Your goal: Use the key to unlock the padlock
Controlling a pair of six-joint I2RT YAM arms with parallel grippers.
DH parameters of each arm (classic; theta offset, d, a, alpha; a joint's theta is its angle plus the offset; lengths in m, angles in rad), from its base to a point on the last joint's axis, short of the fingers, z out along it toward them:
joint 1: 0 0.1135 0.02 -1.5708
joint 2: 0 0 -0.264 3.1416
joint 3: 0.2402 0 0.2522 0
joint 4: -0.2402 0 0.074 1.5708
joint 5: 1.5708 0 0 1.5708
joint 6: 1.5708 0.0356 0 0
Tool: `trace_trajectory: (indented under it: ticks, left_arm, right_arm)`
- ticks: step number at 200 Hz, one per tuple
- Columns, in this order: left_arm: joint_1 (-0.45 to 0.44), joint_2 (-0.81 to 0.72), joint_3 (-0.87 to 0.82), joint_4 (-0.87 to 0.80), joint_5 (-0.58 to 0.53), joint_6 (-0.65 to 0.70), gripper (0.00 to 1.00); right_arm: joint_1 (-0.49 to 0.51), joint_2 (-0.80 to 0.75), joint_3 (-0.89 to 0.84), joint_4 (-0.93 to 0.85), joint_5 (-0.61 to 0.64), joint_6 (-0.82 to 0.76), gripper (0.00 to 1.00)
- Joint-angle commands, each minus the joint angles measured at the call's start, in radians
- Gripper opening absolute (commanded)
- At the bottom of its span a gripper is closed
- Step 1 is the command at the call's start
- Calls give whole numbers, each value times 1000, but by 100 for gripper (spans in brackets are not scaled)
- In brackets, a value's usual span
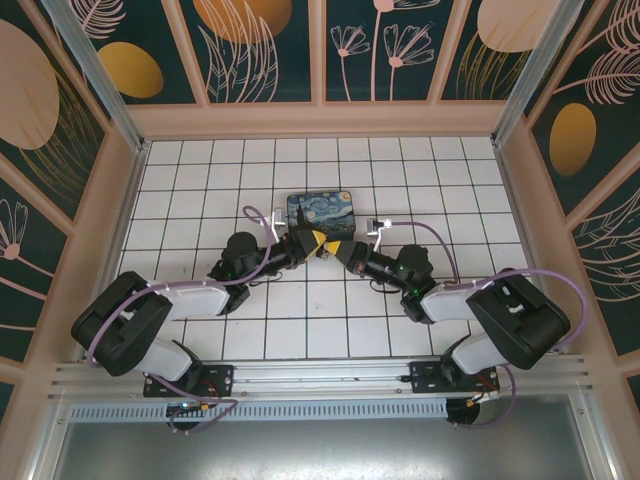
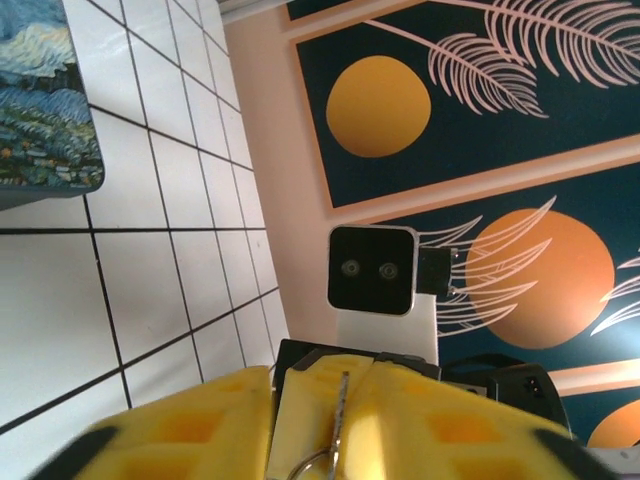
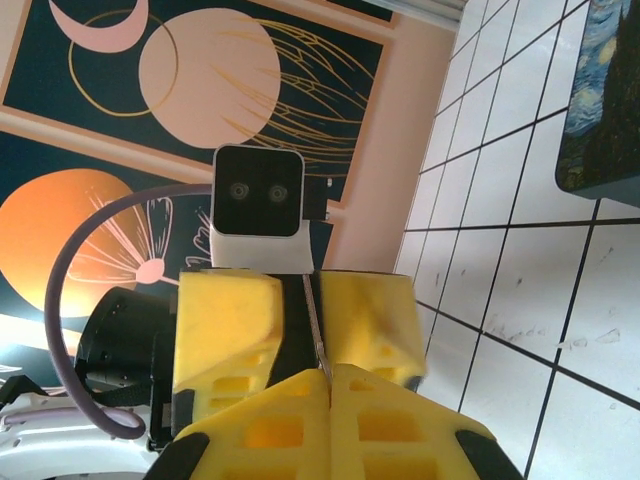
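Note:
My two grippers meet tip to tip over the white tiles, just in front of the painted tin box (image 1: 322,210). The key (image 3: 312,320) is a thin silvery strip. My right gripper (image 3: 330,372) is shut on one end of it. Its other end, with the little ring (image 2: 312,462), lies between the fingers of my left gripper (image 3: 300,290), which stand apart. In the left wrist view the key (image 2: 342,410) runs up from the ring toward the right gripper's shut tips. From above, the left gripper (image 1: 313,243) and right gripper (image 1: 337,250) almost touch. The padlock is hidden.
The blue-and-yellow box (image 2: 40,100) (image 3: 605,100) stands close behind the grippers. Patterned walls (image 1: 320,45) with pale wooden frames close in the tiled floor (image 1: 300,330) on three sides. Both arms reach inward from the near rail (image 1: 320,375).

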Motion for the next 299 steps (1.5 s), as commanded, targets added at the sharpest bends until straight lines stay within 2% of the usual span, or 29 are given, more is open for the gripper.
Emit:
trace_trajectory:
  ticks: [1,22,43,56,69,89,127,172,252,299]
  left_arm:
    - [34,-68,-16,-79,-5,51,57]
    - [77,-108,16,-232,18,129,68]
    - [91,-125,121,-551,-35,289,72]
    - [91,-111,201,-752,-118,409,72]
    - [85,-85,255,-874,-222,502,73]
    - [-31,-1,357,-1018,-453,632,75]
    - [-129,137,373,-999,-667,562,73]
    - [-165,309,438,-931,-710,589,72]
    - [-186,419,509,-934,-708,620,70]
    - [-202,455,570,-973,-741,620,53]
  right_arm:
    - [5,-28,16,-45,-13,-48,0]
    - [-11,-83,11,-179,-12,-101,0]
    - [-47,-159,10,-353,5,-157,0]
    - [-79,-212,12,-463,11,-194,0]
    - [-113,-254,26,-580,12,-235,0]
    - [-187,-312,45,-732,25,-288,0]
    - [-287,-427,87,-962,84,-372,0]
    - [-324,-440,87,-982,60,-387,0]
    - [-324,-401,84,-924,30,-386,0]
    - [-323,-392,77,-900,19,-380,0]
